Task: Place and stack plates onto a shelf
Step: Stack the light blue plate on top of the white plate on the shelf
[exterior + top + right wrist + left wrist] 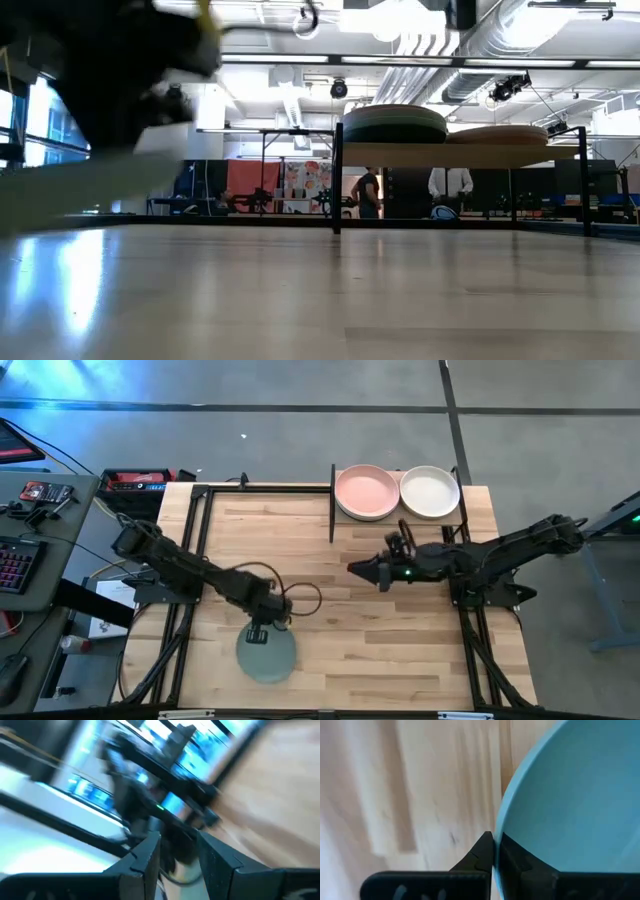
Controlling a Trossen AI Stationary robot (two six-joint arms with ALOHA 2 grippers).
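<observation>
Clamped by its rim in the left end effector [259, 637] at lower centre, a mint plate [267, 655] is already lifted off the counter [330, 620], bound for the shelf [397, 517] at upper right, while the right end effector [352, 569], fingers apart, moves mid-frame.

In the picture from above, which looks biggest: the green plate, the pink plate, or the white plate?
1. Pink plate and mint green plate, held by the left gripper: too alike to rank.
2. Cream plate, slightly smaller-looking.
</observation>
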